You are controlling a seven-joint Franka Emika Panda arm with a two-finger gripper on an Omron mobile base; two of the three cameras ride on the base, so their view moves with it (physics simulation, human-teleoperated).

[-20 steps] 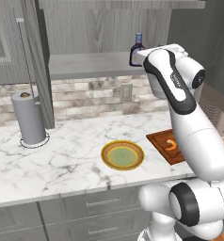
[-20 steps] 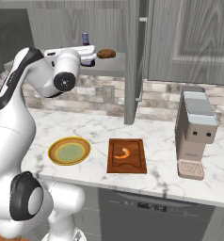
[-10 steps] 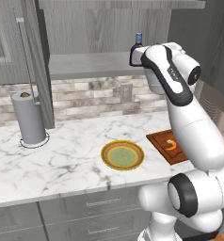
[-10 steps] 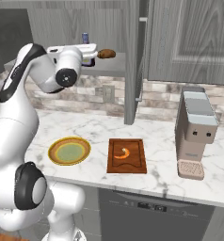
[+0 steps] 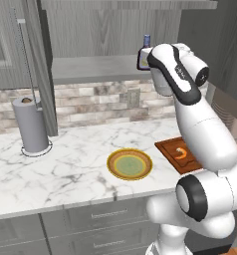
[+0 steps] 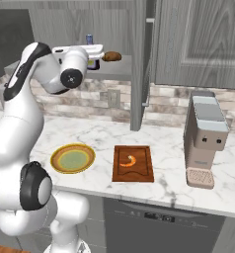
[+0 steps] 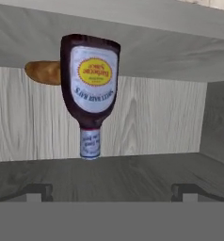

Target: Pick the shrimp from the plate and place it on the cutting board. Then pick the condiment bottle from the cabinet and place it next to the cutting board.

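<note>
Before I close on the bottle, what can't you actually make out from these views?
- Gripper in the hand view: just the fingertips show at the bottom edge; bottle contact is unclear.
- Condiment bottle in the left base view: the arm hides its lower body.
- Brown lump in the hand view: partly behind the bottle.
- Label text: too blurred to read.

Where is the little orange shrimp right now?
The shrimp lies on the cutting board, right of the plate in the right base view.

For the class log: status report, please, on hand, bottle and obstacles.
Hand open, level with the cabinet shelf. Condiment bottle ahead, not gripped. Shrimp on cutting board. Brown lump beside the bottle.
</note>
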